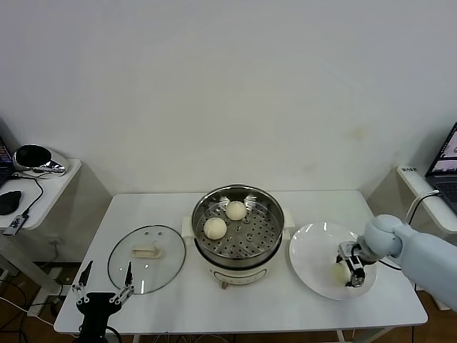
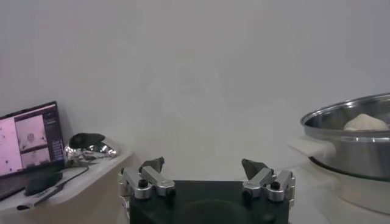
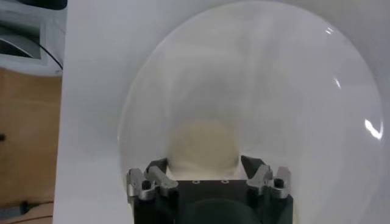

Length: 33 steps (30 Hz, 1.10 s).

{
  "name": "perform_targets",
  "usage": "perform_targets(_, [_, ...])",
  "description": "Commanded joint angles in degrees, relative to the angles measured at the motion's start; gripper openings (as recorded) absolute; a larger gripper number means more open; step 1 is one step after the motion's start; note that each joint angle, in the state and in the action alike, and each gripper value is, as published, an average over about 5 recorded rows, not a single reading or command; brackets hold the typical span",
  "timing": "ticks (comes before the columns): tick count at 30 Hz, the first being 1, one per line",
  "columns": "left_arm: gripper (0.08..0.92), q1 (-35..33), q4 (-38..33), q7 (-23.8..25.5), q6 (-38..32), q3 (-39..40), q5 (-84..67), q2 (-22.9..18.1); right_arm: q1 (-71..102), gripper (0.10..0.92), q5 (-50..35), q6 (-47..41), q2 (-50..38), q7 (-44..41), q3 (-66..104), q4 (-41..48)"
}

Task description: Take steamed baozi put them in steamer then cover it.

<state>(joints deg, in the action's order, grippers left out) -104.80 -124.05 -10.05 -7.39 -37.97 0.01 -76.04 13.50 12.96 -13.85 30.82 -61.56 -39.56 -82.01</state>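
The steamer (image 1: 238,191) stands mid-table with two baozi (image 1: 236,210) (image 1: 215,228) on its perforated tray. A third baozi (image 1: 337,272) lies on the white plate (image 1: 314,243) at the right; a fourth is not in view. My right gripper (image 1: 350,273) is low over the plate, open, with its fingers on either side of that baozi (image 3: 203,143). The cover (image 1: 146,259) lies flat on the table left of the steamer. My left gripper (image 1: 107,275) is parked open at the table's front left corner, near the cover's edge.
A side table (image 1: 43,189) at the far left carries a mouse and a shiny object. A laptop (image 1: 446,168) sits on a stand at the far right. The left wrist view shows the steamer's wall (image 2: 353,146) and a laptop screen (image 2: 30,137).
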Motion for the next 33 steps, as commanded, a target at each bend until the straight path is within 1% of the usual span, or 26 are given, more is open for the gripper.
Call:
perform_targets(1, [0.823,0.0,-0.1,0.0,-0.1,0.0,0.0,-0.1,0.5,0.642,0.2,-0.1,0.7,0.2,0.3,0.7])
perform_targets(5, [0.823,-0.1,-0.2,0.0,-0.1,0.2,0.1,-0.3,-0.2,0.583,-0.3,-0.1,0.4,0.0,0.4,0.2])
perform_targets(9, [0.823,-0.1,-0.3,0.0,-0.1,0.2,0.1,-0.2,-3.6,0.546,-1.7,-0.2,-0.7,-1.3,-0.1,-1.0])
perform_targets(15, [0.823,0.2,-0.1,0.0,-0.1,0.3,0.1,-0.1,-15.7,0.539,-5.3,0.3,-3.1,-5.4,-4.2,-2.1])
perform_targets(19, [0.823,0.5,0.1,0.1,-0.1,0.6,0.1,0.0,-23.8,0.543,-8.8,0.3,-3.1,-6.9,-4.7,-1.9])
perform_targets(25, [0.823,0.7,0.0,0.1,0.0,0.6,-0.1,0.3,-36.9,0.543,-15.2,0.1,0.7,-5.8,-9.2,-0.9])
perform_targets(33, [0.823,0.9,-0.1,0.0,-0.1,0.5,-0.2,0.5,-47.7,0.551,-23.4,0.7,11.2,-0.8,-16.9,-1.4])
